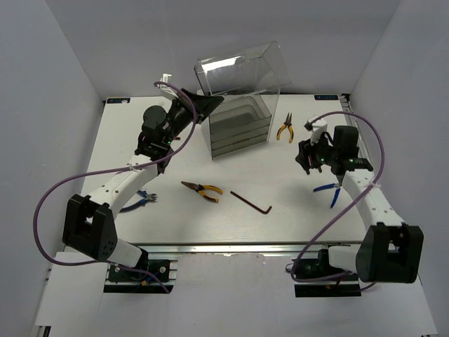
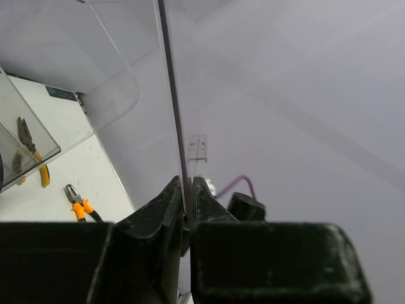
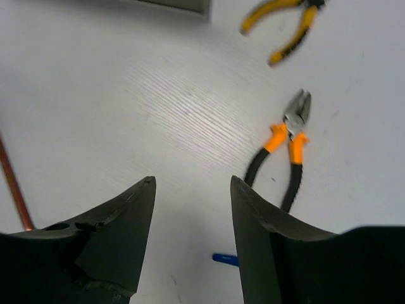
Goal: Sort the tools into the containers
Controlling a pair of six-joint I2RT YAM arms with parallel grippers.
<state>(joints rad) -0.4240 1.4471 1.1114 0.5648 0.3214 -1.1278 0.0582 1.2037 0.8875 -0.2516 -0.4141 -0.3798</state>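
Nearest on the worktop [image 1: 210, 225], between the two arms: yellow-handled pliers [image 1: 202, 189] and a dark L-shaped hex key [image 1: 251, 202], with blue-handled cutters [image 1: 147, 199] just beside the left arm and a blue-handled tool [image 1: 326, 188] partly under the right arm. Further back on the right: right end effector [image 3: 192, 183], fingers spread and empty, hovering over bare worktop, with orange-handled pliers [image 3: 286, 149] lying flat just outside the gap, beside one finger, nose pointing away. Likely the next pick. Best to slide sideways first, bringing both handles between the fingers, then to turn the wrist for a closing line across the handles close to the pivot, and to descend straight; otherwise a risk of pinching one handle only, with swing or slip on the lift. Further back on the left: left end effector [image 2: 187, 183], pressed together on the thin edge of the clear lid [image 2: 175, 126], holding it raised above the smoky drawer cabinet [image 1: 238, 133]. Worth a firm, level pinch there and a high lid, for a free opening at the drop. Beyond, beside the cabinet's right wall: far yellow pliers [image 1: 284, 130], lying flat.
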